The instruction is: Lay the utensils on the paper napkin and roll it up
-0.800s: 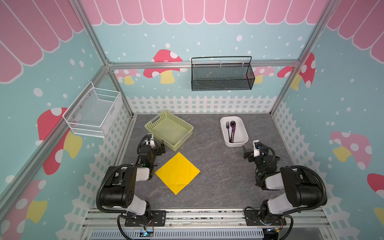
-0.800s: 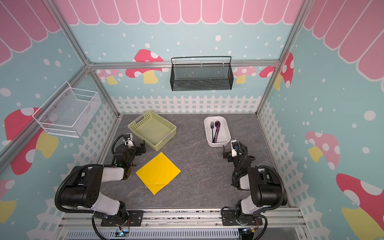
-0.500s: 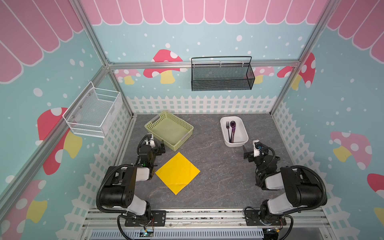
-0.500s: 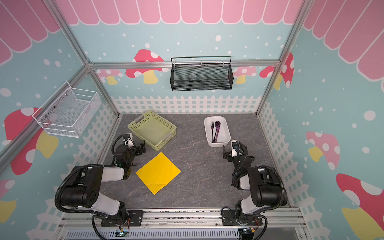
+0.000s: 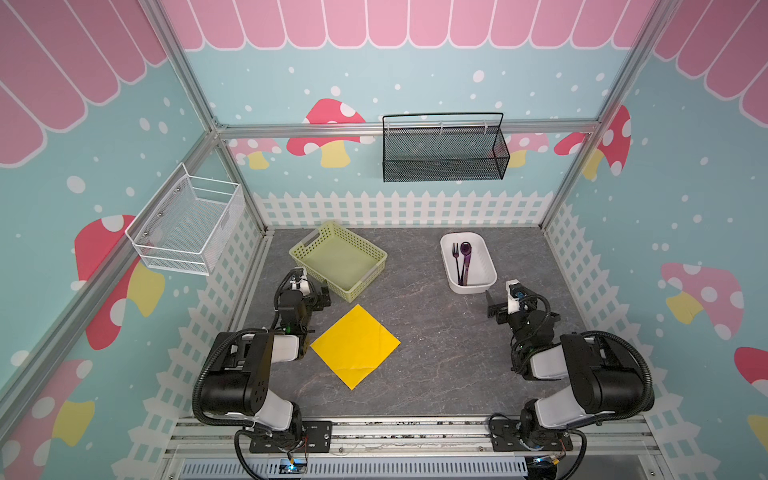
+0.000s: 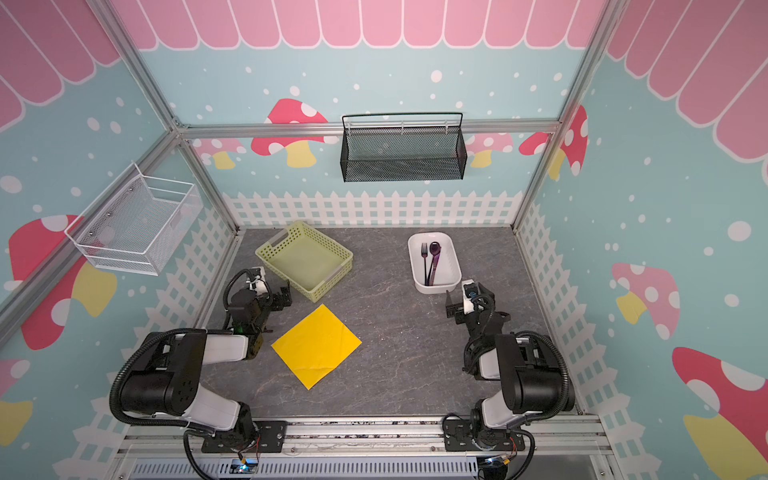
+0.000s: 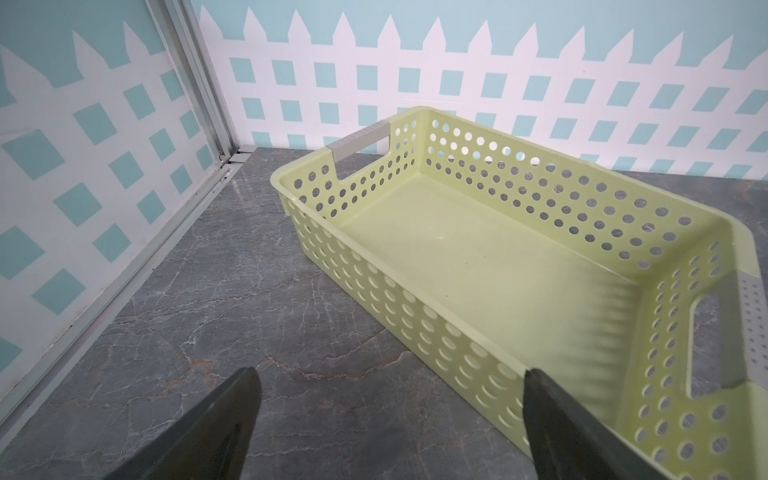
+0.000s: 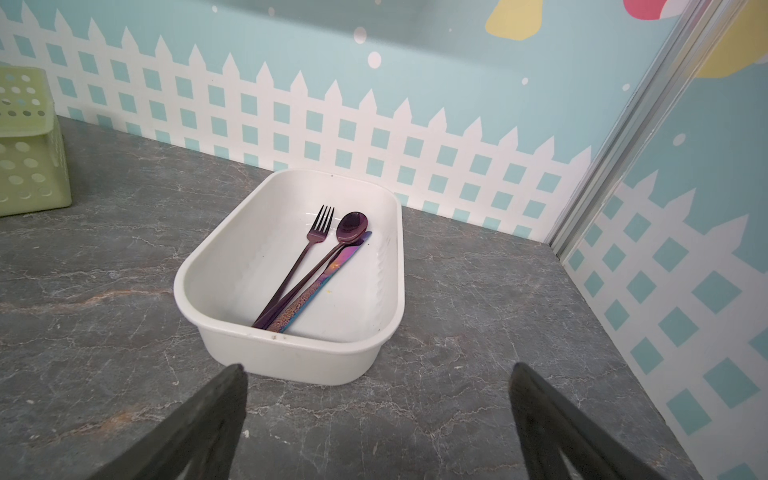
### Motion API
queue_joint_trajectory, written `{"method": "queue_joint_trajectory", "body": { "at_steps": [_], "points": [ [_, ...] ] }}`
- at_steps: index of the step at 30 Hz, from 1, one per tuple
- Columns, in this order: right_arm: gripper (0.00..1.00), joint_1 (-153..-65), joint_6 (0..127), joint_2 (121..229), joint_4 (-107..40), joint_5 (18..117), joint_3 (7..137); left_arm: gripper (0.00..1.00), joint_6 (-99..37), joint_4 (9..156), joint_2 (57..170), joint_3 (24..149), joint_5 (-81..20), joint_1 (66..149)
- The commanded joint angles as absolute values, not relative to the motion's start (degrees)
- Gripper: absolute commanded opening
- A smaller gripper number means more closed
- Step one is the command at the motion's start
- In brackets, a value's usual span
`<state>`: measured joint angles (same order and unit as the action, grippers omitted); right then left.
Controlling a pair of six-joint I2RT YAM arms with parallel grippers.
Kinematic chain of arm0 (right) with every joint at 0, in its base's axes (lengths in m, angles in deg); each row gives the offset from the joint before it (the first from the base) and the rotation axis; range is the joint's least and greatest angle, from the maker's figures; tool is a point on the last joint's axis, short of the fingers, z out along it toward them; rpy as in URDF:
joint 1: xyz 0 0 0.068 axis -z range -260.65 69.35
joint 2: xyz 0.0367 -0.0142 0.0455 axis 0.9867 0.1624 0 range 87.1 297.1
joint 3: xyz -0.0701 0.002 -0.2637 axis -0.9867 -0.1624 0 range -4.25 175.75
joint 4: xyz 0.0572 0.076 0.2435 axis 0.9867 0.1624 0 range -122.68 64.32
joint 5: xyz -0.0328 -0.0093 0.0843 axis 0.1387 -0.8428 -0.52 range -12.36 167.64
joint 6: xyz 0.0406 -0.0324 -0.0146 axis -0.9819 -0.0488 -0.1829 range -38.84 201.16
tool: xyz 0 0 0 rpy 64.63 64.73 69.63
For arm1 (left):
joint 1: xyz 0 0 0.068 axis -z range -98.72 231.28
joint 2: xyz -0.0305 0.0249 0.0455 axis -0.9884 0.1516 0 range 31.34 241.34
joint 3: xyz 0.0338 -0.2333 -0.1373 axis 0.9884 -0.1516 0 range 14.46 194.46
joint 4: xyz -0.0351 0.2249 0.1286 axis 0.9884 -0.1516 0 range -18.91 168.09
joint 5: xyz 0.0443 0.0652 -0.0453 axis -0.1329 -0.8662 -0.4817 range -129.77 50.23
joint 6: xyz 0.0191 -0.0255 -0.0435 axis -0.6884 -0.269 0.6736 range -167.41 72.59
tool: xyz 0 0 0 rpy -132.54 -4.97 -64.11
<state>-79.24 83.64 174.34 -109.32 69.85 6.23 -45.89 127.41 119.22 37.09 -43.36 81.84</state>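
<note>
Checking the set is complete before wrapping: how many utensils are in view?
3, all lying in the white tub: the fork, the spoon beside it, and the knife partly under the spoon. None seems hidden elsewhere.

I'm driving a left arm point(image 5: 232, 382) and a right arm point(image 5: 602, 374), both built of fat black joint housings and white link shells. A black ribbed hose point(image 5: 200, 380) loops around each, and each sits on a black base plate point(image 5: 318, 434) dotted with small screws. Through the wrist cameras the fingers point(image 7: 216, 428) are dark, matte, tapered blades.
</note>
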Motion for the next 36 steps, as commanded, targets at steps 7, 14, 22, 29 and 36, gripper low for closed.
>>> {"method": "queue_joint_trajectory", "body": {
  "at_steps": [7,14,22,29,36],
  "points": [
    [0.99,-79.2,81.5,174.7,-107.6,76.6,7.8,0.99,-45.6,128.0,119.3,37.1,-43.0,82.0],
    [0.99,-79.2,81.5,174.7,-107.4,76.7,7.8,0.99,-45.6,128.0,119.4,37.2,-43.0,81.9],
    [0.99,-79.5,81.2,170.0,-104.7,78.7,7.5,0.99,-43.2,124.2,117.0,38.3,-50.4,82.0],
    [0.97,-79.6,78.8,161.4,-84.5,80.1,14.4,0.99,-40.1,103.0,105.3,44.1,-60.0,84.8],
    [0.91,-81.3,76.5,158.7,-59.9,73.5,25.2,0.93,-27.0,75.9,97.7,53.2,-49.0,85.6]
  ]
}}
